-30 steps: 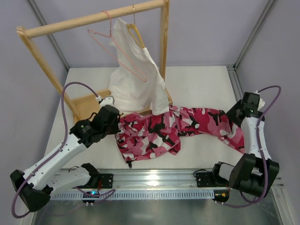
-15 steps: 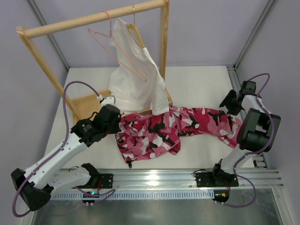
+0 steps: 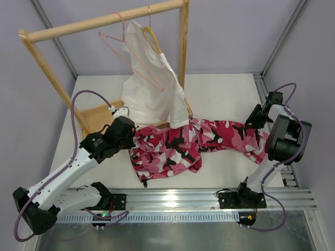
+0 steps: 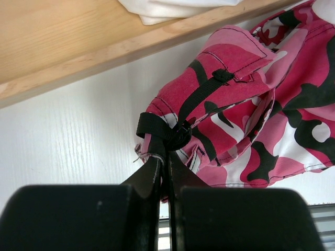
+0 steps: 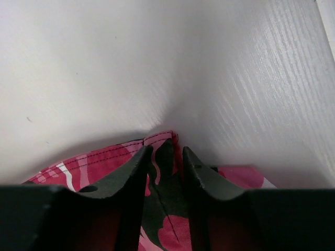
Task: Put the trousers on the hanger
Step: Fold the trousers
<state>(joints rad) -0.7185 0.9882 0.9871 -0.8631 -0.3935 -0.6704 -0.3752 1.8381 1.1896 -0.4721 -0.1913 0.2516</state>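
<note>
**Two Arms Take Camouflage Trousers by Either End**

The left gripper (image 4: 163, 157) was clamped shut on the waist end of the trousers (image 3: 178, 146), pinching cloth beside a black strap (image 4: 201, 94), apparently to anchor that end. At the leg hem, the right gripper (image 5: 163, 151) straddled a corner of fabric, jaws partly apart; whether it had a hold could not be told. The trousers lay spread across the table (image 3: 220, 94), well apart from the pink hanger (image 3: 131, 61) on the wooden rail (image 3: 104, 21) beside a white garment (image 3: 152, 97), so a lift looked necessary.
</note>
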